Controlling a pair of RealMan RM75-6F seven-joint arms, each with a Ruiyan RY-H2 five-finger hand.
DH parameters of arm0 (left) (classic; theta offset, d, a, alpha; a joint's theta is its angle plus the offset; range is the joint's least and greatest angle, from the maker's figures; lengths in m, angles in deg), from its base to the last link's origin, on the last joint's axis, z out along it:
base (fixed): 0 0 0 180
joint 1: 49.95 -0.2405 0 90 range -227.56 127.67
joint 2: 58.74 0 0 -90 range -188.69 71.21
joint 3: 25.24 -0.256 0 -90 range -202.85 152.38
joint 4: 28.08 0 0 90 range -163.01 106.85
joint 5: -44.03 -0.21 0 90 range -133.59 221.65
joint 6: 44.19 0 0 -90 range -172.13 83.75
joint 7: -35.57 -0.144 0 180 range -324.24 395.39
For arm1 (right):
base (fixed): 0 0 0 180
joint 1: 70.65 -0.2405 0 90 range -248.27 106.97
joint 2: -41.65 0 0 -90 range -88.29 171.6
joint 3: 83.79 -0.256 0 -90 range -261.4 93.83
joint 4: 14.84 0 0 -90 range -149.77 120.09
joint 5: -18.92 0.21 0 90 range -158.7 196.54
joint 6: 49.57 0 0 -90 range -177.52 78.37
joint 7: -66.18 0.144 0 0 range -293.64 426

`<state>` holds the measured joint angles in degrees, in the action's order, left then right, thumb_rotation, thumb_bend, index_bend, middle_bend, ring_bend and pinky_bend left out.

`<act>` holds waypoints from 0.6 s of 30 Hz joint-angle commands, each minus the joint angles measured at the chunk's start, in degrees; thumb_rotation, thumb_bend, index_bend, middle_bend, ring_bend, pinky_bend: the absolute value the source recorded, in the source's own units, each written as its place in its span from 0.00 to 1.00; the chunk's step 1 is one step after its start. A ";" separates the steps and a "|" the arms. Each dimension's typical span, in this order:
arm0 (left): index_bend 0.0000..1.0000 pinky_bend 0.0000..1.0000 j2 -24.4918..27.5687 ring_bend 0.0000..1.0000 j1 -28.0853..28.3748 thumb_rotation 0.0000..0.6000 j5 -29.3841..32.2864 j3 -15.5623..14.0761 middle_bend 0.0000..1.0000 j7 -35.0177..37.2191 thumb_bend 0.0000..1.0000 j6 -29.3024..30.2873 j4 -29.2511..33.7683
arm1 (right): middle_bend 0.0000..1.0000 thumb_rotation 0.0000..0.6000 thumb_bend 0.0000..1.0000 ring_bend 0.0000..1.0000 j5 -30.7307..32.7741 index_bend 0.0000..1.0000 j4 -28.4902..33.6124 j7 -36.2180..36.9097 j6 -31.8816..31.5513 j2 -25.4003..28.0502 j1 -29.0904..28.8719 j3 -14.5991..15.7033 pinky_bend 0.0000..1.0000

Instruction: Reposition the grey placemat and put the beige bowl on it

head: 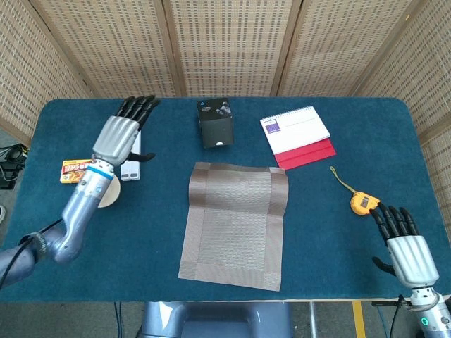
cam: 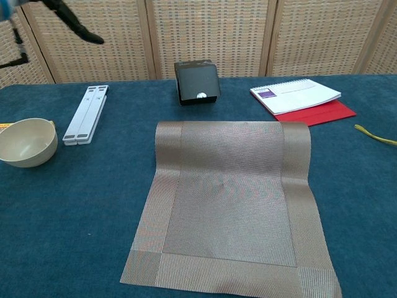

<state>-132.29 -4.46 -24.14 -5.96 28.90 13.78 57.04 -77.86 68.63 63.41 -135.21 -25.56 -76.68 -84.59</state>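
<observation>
Lying at the centre of the blue bench (head: 338, 127), the grey placemat (head: 235, 222) spreads mostly open, its far end still curled up near a black box (head: 215, 123) that stands toward the top middle of the head view. The beige bowl (cam: 25, 141) sits at the left edge of the chest view, well apart from the placemat; in the head view it is mostly hidden behind the left forearm, only a sliver of rim showing.

The left hand (head: 121, 134) is raised at the upper left of the head view, its fingers (head: 139, 105) straight and spread, holding nothing; it hangs over a white folded stand (cam: 85, 114), which lies just right of the bowl. In the chest view only dark fingertips show at the top left corner. A yellow snack packet (head: 74, 170) lies at the far left, beside the forearm.

The right hand (head: 405, 246) is raised at the lower right corner of the head view, fingers extended and apart, empty, over the bench near its right edge. Just beyond its fingertips lies a yellow tape measure (head: 363, 203). A white spiral notepad (head: 294, 129) rests on a red folder (head: 310, 154) at the upper right.
</observation>
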 commanded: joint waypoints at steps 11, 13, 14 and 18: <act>0.00 0.00 10.96 0.00 -19.31 1.00 0.43 -9.73 0.00 -8.68 0.00 18.98 19.89 | 0.00 1.00 0.00 0.00 -26.71 0.20 0.30 -1.07 11.14 -1.97 -16.62 7.97 0.00; 0.00 0.00 10.68 0.00 -20.69 1.00 -0.87 -10.55 0.00 -7.71 0.00 20.32 20.07 | 0.00 1.00 0.00 0.00 -27.55 0.21 1.08 -2.25 14.36 -3.12 -18.59 8.29 0.00; 0.00 0.00 10.63 0.00 -21.04 1.00 -1.21 -10.80 0.00 -7.50 0.00 20.57 20.13 | 0.00 1.00 0.00 0.00 -27.72 0.21 1.31 -2.57 15.29 -3.48 -19.14 8.37 0.00; 0.00 0.00 10.36 0.00 -22.76 1.00 -2.73 -11.78 0.00 -6.67 0.00 21.81 20.29 | 0.00 1.00 0.00 0.00 -28.20 0.22 2.46 -4.32 20.89 -5.88 -22.60 8.63 0.00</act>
<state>-121.80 -26.90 -26.57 -17.53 21.99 35.33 77.31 -105.29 70.16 60.46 -116.93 -29.79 -97.24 -76.42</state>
